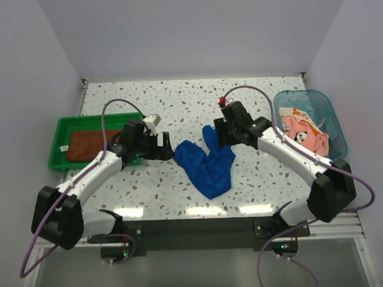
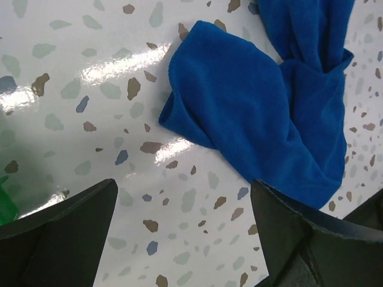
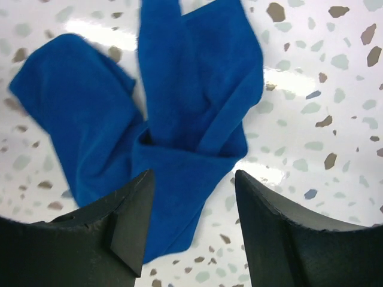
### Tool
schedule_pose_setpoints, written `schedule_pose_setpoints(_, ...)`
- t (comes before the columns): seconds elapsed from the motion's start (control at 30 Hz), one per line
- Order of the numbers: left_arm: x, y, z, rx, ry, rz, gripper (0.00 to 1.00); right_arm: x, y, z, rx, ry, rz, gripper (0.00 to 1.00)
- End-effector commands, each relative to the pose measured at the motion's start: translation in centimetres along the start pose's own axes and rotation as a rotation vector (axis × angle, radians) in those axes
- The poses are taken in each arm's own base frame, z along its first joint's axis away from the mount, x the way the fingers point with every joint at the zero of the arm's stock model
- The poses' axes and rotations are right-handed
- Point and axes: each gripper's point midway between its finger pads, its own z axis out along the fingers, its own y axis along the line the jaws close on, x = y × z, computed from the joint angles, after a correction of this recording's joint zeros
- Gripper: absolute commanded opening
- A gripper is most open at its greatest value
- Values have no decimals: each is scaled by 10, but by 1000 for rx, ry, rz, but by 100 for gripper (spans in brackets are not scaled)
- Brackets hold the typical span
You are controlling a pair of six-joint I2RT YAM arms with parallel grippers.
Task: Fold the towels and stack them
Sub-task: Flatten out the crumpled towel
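Note:
A royal blue towel point(image 1: 206, 162) lies crumpled on the speckled table between the two arms; it also shows in the left wrist view point(image 2: 281, 101) and in the right wrist view point(image 3: 179, 119). My left gripper point(image 1: 166, 149) is open and empty just left of the towel's far-left corner. My right gripper point(image 1: 217, 135) is open and empty above the towel's far end point(image 3: 191, 179). A rust-brown towel point(image 1: 91, 146) lies flat in the green tray point(image 1: 59, 148). An orange towel and a pink towel point(image 1: 301, 130) lie bunched in the clear blue tub point(image 1: 329, 113).
The green tray stands at the table's left edge, close behind my left arm. The clear blue tub stands at the right edge beside my right arm. White walls close in the back and both sides.

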Motion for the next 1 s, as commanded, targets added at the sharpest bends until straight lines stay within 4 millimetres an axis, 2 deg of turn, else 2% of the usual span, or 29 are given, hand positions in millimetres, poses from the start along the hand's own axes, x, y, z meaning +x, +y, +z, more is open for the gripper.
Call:
schedule_pose_setpoints(0.0, -30, -7, 23, -15, -64, 40, 98, -28, -4, 37, -24, -4, -11, 60)
schedule_pose_setpoints(0.03, -25, -5, 35, -34, -35, 49, 97, -30, -4, 44, -32, 1, -5, 61)
schedule_pose_setpoints(0.1, -32, -6, 46, -41, -32, 64, 92, -38, -6, 57, -44, -3, 8, 61)
schedule_pose_setpoints(0.17, -31, -4, 64, -56, 0, 79, 87, -33, -6, 75, -56, 31, -1, 62)
schedule_pose_setpoints(0.2, -30, -3, 69, -61, 11, 85, 86, -38, -3, 79, -68, 19, -6, 61)
schedule_pose_setpoints(0.23, -23, -1, 81, -68, 45, 89, 84, -34, 1, 89, -87, 41, -11, 61)
schedule_pose_setpoints(0.27, -27, -2, 86, -69, 41, 94, 81, -35, 4, 94, -98, 38, -16, 62)
schedule_pose_setpoints(0.33, -18, 2, 101, -82, 81, 101, 78, -36, 6, 105, -102, 44, -11, 62)
schedule_pose_setpoints(0.43, -16, -1, 114, -79, 107, 110, 71, -38, 7, 115, -100, 37, -4, 61)
schedule_pose_setpoints(0.53, -8, -2, 126, -76, 132, 116, 56, -34, 7, 127, -99, 48, -2, 58)
schedule_pose_setpoints(0.57, -2, -2, 130, -74, 150, 118, 47, -34, 6, 129, -98, 49, -1, 57)
schedule_pose_setpoints(0.6, 1, -2, 132, -73, 158, 116, 42, -34, 6, 130, -97, 49, -1, 53)
schedule_pose_setpoints(0.63, 6, -3, 134, -68, 174, 118, 36, -34, 5, 130, -96, 48, -2, 43)
schedule_pose_setpoints(0.67, 10, -3, 133, -67, 183, 119, 21, -39, 3, 128, -94, 35, 4, 34)
schedule_pose_setpoints(0.7, 12, -4, 132, -70, 187, 121, 12, -42, -1, 127, -83, 29, 7, 24)
schedule_pose_setpoints(0.73, 11, -2, 126, -89, 180, 122, 3, -46, -4, 124, -73, 21, 8, 6)
schedule_pose_setpoints(0.77, 8, 0, 120, -107, 171, 123, 0, -52, -14, 120, -48, 14, 15, 1)
schedule_pose_setpoints(0.8, 4, 2, 114, -129, 158, 128, 0, -61, -26, 113, -6, -11, 24, 0)
schedule_pose_setpoints(0.83, -5, 6, 98, -175, 126, 135, 0, -68, -43, 108, 38, -26, 49, 0)
schedule_pose_setpoints(0.9, -16, 8, 78, -222, 87, 149, 0, -85, -66, 91, 99, -70, 97, 0)
schedule_pose_setpoints(0.93, -29, 10, 58, -265, 39, 156, 0, -94, -84, 85, 126, -92, 140, 0)
schedule_pose_setpoints(0.97, -36, 11, 47, -285, 17, 156, 0, -104, -93, 78, 140, -115, 160, 0)
